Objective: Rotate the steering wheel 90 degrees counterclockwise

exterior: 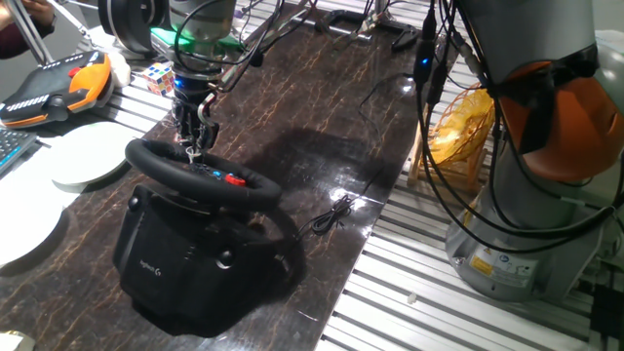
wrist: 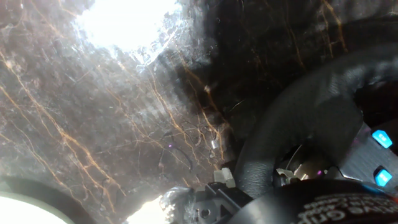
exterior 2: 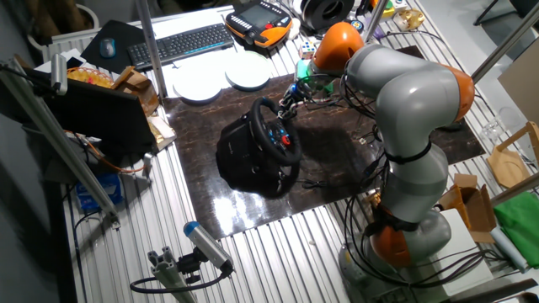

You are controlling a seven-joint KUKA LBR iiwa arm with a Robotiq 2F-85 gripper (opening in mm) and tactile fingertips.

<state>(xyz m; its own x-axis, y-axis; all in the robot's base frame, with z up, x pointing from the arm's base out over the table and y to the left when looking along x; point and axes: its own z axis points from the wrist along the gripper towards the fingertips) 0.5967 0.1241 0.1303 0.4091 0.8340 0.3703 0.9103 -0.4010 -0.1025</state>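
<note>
The black steering wheel (exterior: pixel 166 161) stands tilted on its bulky black base (exterior: pixel 185 263) with a white logo, and red and blue hub buttons (exterior: pixel 232 179) show. My gripper (exterior: pixel 194 146) comes down onto the far rim with its fingers on either side of it, closed on the rim. In the other fixed view the gripper (exterior 2: pixel 289 98) meets the wheel (exterior 2: pixel 290 156) at its upper rim. The hand view shows the thick rim (wrist: pixel 298 124) right against a finger (wrist: pixel 348 208), with lit blue buttons (wrist: pixel 382 139) beside it.
White plates (exterior: pixel 88 156) lie left of the wheel. An orange-and-black gadget (exterior: pixel 58 86), a colour cube (exterior: pixel 161 78) and a black spool (exterior: pixel 132 19) are behind them. A black cable (exterior: pixel 331 214) lies on the dark marbled board. The arm's base (exterior: pixel 526 244) stands at the right.
</note>
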